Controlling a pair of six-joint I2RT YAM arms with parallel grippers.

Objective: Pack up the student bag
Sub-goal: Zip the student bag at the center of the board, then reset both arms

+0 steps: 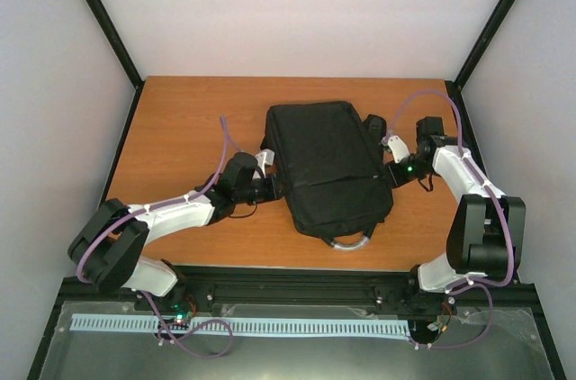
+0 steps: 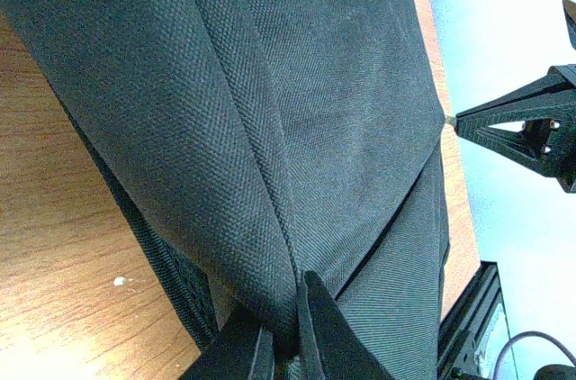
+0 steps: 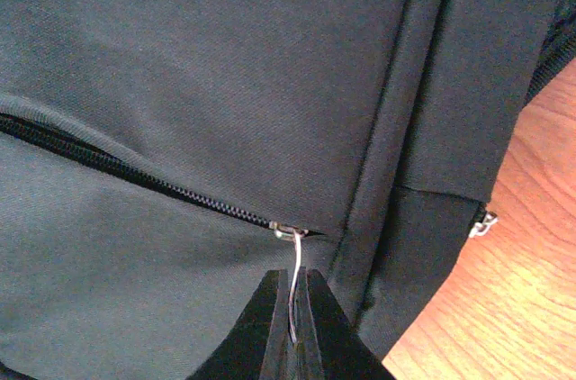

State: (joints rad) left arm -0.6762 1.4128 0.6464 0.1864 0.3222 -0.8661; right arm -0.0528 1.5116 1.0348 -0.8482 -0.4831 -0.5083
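Backpack (image 1: 328,168) on wooden table (image 1: 180,119), white walls (image 1: 297,11), left pincer (image 2: 286,330) pinching backpack fabric (image 2: 270,173), right pincer (image 3: 295,285) clamping zip pull (image 3: 293,254).

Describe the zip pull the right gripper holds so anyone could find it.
A black bag lies on the wooden table, a zip crossing its front. The zip pull is the silver tab at that zip's end, pinched by the right gripper; the other silver pull at the bag's side hangs free.
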